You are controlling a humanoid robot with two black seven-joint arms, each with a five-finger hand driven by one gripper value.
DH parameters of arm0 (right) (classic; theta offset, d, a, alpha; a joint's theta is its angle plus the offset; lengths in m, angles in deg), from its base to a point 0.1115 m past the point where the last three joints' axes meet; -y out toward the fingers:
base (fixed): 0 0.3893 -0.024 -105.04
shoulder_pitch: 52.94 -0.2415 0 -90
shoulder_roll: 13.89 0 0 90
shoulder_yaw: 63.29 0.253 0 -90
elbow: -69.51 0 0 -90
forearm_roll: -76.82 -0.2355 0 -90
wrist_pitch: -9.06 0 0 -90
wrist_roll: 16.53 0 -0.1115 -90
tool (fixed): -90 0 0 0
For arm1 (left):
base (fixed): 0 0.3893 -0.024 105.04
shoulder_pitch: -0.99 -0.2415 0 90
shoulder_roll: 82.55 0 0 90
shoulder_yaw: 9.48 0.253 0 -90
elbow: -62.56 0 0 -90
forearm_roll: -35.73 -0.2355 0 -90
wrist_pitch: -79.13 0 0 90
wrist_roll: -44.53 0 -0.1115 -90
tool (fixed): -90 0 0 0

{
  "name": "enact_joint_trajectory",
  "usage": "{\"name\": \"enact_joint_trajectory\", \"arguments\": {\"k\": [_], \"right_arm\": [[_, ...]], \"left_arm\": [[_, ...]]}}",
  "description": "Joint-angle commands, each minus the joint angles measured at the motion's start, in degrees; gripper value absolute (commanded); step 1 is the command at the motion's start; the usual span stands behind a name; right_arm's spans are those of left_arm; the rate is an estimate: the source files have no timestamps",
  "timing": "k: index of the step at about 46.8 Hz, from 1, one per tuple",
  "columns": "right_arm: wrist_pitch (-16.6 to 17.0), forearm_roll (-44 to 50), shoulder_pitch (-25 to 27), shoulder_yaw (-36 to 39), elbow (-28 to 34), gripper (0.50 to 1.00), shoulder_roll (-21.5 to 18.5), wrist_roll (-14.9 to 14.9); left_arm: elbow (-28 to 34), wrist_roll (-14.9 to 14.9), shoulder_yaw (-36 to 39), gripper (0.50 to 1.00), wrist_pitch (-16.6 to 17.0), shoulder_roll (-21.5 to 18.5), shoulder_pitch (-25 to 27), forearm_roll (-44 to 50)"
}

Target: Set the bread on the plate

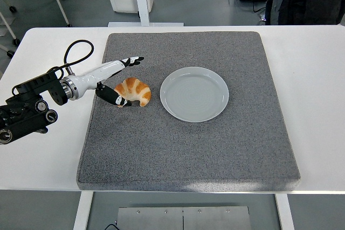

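Head view: the white desk [318, 79] carries a grey mat [188, 149] that covers most of its surface. A pale round plate [194, 94] sits on the mat, right of centre, with nothing on it. The left arm enters from the left edge. Its left hand [116, 82] is spread wide, upper fingers extended above the bread and lower fingers touching the bread's left side. The bread [135, 91], a croissant, lies on the mat just left of the plate, not touching it.
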Motion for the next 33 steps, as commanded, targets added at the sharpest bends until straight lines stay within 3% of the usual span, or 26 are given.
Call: {"name": "enact_joint_trajectory", "arguments": {"k": [1, 9, 33], "right_arm": [[-0.03, -0.01, 0.0, 0.0, 0.0, 1.0, 0.0, 0.0], [-0.03, -0.01, 0.0, 0.0, 0.0, 1.0, 0.0, 0.0], [0.06, 0.0, 0.0, 0.0, 0.0, 1.0, 0.0, 0.0]], "left_arm": [[-0.27, 0.0, 0.03, 0.987, 0.39, 0.07, -0.02, -0.04], [-1.85, -2.63, 0.03, 0.987, 0.83, 0.68, -0.81, -0.13], [-5.63, -2.72, 0.03, 0.977, 2.59, 3.06, -1.69, -0.13]]}}
